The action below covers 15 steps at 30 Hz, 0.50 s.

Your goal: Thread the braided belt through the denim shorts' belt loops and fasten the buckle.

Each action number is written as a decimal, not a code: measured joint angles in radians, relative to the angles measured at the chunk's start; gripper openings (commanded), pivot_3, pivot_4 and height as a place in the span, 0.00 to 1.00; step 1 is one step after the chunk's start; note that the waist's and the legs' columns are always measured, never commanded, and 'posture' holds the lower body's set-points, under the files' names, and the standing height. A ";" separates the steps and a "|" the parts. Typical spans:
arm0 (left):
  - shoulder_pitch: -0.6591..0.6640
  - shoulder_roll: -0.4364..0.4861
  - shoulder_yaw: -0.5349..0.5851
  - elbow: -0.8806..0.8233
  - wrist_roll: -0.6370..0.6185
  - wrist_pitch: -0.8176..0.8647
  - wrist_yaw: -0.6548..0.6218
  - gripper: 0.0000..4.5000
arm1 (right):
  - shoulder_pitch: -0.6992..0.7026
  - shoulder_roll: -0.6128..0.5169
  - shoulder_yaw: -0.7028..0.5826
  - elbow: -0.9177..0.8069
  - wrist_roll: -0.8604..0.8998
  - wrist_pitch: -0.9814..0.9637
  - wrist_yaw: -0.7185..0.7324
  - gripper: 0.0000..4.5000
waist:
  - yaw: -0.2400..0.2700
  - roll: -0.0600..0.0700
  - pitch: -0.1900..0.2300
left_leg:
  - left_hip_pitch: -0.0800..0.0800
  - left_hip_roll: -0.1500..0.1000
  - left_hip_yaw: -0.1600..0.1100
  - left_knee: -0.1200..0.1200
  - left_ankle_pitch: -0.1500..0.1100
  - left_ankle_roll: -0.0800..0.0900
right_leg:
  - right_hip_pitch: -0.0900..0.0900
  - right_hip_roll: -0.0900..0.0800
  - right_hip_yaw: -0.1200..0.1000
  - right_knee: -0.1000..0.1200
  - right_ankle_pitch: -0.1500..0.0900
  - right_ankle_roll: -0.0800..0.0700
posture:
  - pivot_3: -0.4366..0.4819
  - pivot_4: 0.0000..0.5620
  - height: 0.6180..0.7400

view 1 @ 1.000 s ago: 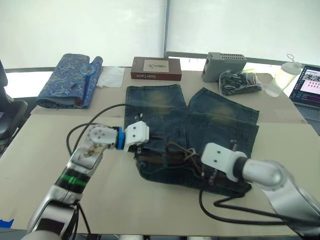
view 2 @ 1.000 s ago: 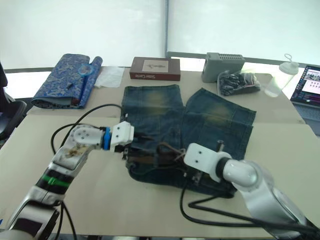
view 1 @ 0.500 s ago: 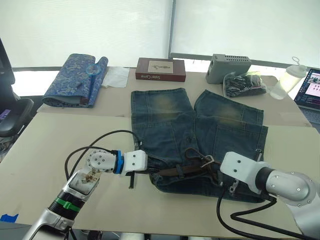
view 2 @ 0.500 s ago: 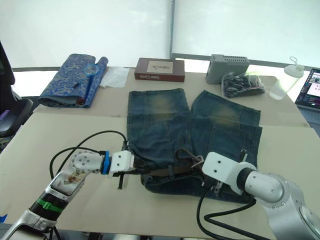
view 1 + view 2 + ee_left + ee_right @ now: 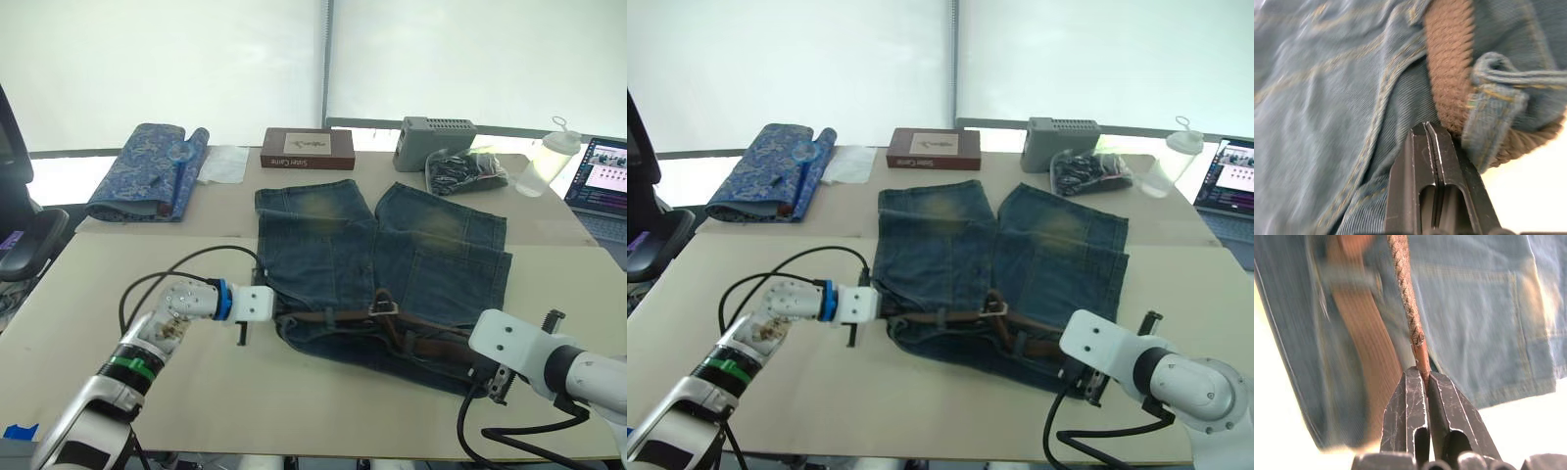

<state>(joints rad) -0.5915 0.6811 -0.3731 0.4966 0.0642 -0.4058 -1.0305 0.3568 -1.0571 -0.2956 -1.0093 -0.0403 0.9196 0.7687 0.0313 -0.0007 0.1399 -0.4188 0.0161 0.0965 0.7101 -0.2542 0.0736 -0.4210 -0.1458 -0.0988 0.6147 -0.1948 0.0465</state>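
Braided belt [image 5: 338, 317] runs along the near waistband of the denim shorts [image 5: 382, 264], mid-desk [image 5: 294, 411], under a belt loop [image 5: 1493, 105] at the left end; buckle [image 5: 383, 307] sits mid-waist. Left gripper [image 5: 1431, 134] at the shorts' left waist edge, jaws closed, nothing visibly between them. Right gripper [image 5: 1420, 377] near-right of the shorts, jaws clamped on the belt's tail end.
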 measured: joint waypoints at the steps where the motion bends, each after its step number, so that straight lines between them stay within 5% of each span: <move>1: -0.029 0.004 0.001 0.053 0.011 -0.018 0.005 0.01 | 0.025 -0.001 -0.015 -0.003 -0.013 -0.008 0.004 0.00 | 0.000 0.001 -0.001 | 0.000 0.000 0.000 0.000 0.000 0.000 | 0.000 0.000 0.000 0.000 0.000 0.000 | 0.48 0.27 1.00; 9: -0.070 0.021 0.023 0.198 0.024 -0.113 0.022 0.01 | 0.098 0.007 -0.045 -0.019 -0.059 -0.063 0.015 0.00 | -0.013 0.000 -0.001 | 0.000 0.000 0.000 -0.001 0.000 0.000 | -0.001 0.000 0.000 -0.001 -0.001 -0.001 | 0.48 0.27 1.00; 12: 0.018 0.044 0.101 0.119 -0.082 -0.020 -0.043 0.01 | 0.062 0.141 -0.045 -0.019 0.031 -0.062 0.010 0.00 | -0.027 -0.005 -0.001 | 0.000 0.001 0.000 -0.005 0.000 0.000 | -0.002 0.000 0.001 -0.002 -0.001 -0.001 | 0.48 0.27 1.00; 15: 0.149 0.082 0.186 -0.091 -0.261 0.297 -0.123 0.00 | 0.062 0.257 -0.033 -0.016 0.195 -0.069 -0.008 0.22 | -0.032 -0.008 0.002 | -0.003 0.001 -0.001 -0.007 0.003 0.004 | -0.002 0.000 0.002 -0.001 0.000 0.003 | 0.48 0.27 1.00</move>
<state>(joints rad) -0.4424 0.7628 -0.1869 0.4054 -0.1968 -0.1088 -1.1537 0.4185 -0.7996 -0.3282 -1.0253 0.1544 0.8502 0.7606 -0.0010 -0.0087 0.1416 -0.4220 0.0173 0.0952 0.7026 -0.2515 0.0773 -0.4233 -0.1456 -0.0966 0.6132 -0.1948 0.0497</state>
